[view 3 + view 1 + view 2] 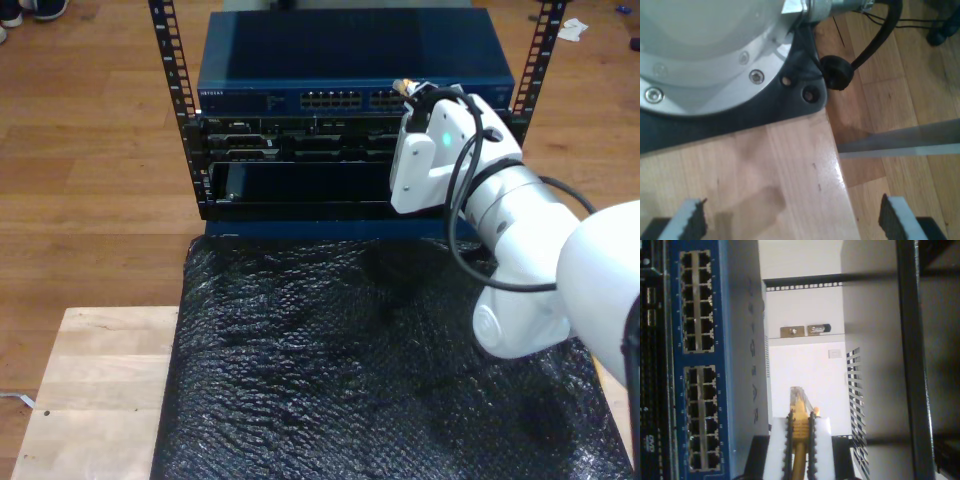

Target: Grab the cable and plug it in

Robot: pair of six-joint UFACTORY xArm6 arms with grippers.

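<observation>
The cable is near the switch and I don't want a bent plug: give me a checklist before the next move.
1. Grip: my second gripper is shut on the cable: ok.
2. Plug sticks out past the fingers, free to enter: ok.
3. Plug lined up with a port on the blue switch: not ok, it sits off to the side of the port face.
4. Plug clip orientation against the ports: cannot tell.
5. My first gripper open over the wooden table, out of the way: ok.

Yellow-orange cable point(799, 440) — blue switch point(735, 340), white arm point(520, 240), black crinkled mat point(330, 370).
</observation>
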